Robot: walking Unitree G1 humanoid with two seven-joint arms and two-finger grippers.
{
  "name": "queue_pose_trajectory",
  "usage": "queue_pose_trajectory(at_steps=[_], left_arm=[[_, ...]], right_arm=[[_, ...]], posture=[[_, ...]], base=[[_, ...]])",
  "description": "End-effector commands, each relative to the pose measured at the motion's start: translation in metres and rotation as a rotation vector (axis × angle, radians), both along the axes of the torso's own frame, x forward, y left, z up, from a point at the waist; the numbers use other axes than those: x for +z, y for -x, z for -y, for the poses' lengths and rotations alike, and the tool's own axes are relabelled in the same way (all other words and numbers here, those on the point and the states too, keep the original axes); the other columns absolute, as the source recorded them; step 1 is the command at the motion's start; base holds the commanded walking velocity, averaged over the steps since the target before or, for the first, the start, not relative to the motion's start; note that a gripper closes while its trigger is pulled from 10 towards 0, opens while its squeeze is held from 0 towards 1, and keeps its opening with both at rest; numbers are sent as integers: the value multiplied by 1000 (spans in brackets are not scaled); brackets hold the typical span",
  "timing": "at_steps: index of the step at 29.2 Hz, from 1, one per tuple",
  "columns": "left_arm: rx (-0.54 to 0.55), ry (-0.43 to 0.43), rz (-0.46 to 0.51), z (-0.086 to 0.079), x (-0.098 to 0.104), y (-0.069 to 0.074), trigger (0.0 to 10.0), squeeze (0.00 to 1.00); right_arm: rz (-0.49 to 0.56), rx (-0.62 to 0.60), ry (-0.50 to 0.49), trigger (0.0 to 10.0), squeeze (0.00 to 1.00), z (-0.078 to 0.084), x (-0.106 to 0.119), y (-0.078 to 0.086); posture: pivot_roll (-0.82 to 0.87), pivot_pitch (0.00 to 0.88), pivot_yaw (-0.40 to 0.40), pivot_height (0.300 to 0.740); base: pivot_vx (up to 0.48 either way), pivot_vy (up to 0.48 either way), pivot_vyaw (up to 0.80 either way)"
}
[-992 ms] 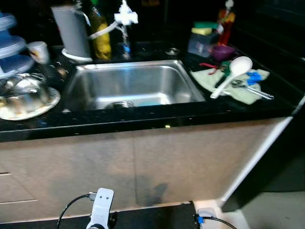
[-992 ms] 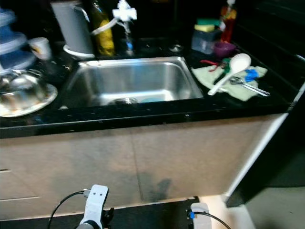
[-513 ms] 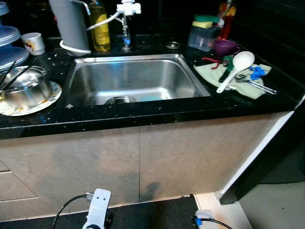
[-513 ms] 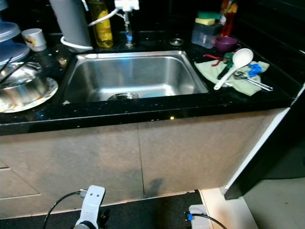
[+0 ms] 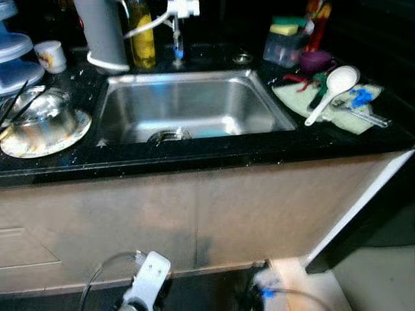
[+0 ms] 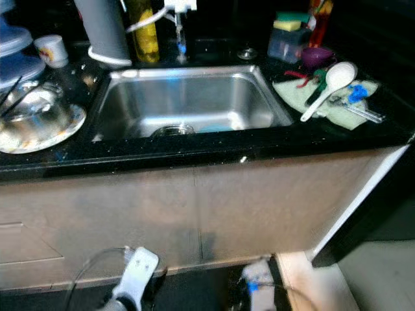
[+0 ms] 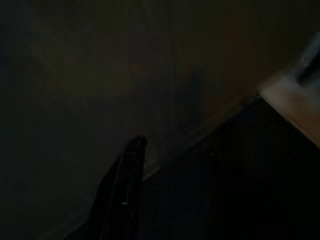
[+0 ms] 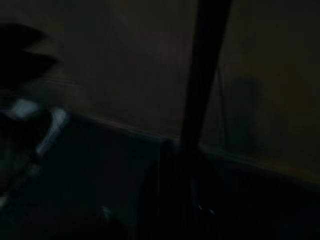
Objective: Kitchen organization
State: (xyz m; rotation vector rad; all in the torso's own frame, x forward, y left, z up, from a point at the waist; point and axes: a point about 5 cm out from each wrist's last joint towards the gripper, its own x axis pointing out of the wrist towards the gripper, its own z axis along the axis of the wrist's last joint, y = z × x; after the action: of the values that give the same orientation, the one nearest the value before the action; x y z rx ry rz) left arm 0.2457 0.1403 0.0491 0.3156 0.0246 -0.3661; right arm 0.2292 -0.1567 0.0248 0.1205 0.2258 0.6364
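Observation:
A steel sink [image 5: 194, 107] is set into a black counter [image 5: 214, 152] straight ahead. On the left of the counter a steel bowl [image 5: 35, 116] rests on a plate [image 5: 45, 136]. To the sink's right a white ladle [image 5: 332, 91] and other utensils lie on a pale green cloth [image 5: 337, 110]. A small purple bowl [image 5: 316, 59] and a box with sponges [image 5: 287, 42] stand behind the cloth. Both arms hang low by the cabinet front; the left wrist [image 5: 148, 288] and the right wrist [image 5: 266, 291] poke up at the bottom. The wrist views are very dark, with one black finger [image 7: 122, 195] faintly visible.
A grey kettle [image 5: 104, 32], a yellow bottle [image 5: 142, 35] and a white tap [image 5: 178, 16] stand behind the sink. A white cup [image 5: 50, 55] and stacked blue-white lids [image 5: 13, 58] sit at the far left. Beige cabinet doors [image 5: 194, 214] run below; pale floor lies at the lower right.
The whole picture has shifted and blurred slightly, so the camera has moved; the counter things keep their places. Both wrists have shifted a little at the bottom edge.

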Motion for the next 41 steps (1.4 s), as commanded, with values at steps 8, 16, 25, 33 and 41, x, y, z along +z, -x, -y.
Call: queue_pose_trajectory(at_steps=[8,16,25,33,41], left_arm=[[86,93,248,-15,85,-25,10000,0],[121,176,335,-22,160,-49,10000,0],[144,158,301,-23,196,-78,10000,0],[174,189,273,-19,207,-87,10000,0],[205,210,233,-22,213,-95,10000,0]], right_arm=[[193,306,-69,10000,0,-11,92,-10],[393,163,-301,10000,0,-2,190,-51],[623,-352,-415,10000,0,22,259,-96],[755,-394,-436,10000,0,11,283,-93],[819,-446,-402,10000,0,-3,284,-99]], posture=[[-47,148,-1,740],[-38,143,-7,740],[-45,127,2,740],[-43,121,-2,740],[-42,121,-1,740]], base=[[0,0,0],[0,0,0],[0,0,0],[0,0,0],[0,0,0]])
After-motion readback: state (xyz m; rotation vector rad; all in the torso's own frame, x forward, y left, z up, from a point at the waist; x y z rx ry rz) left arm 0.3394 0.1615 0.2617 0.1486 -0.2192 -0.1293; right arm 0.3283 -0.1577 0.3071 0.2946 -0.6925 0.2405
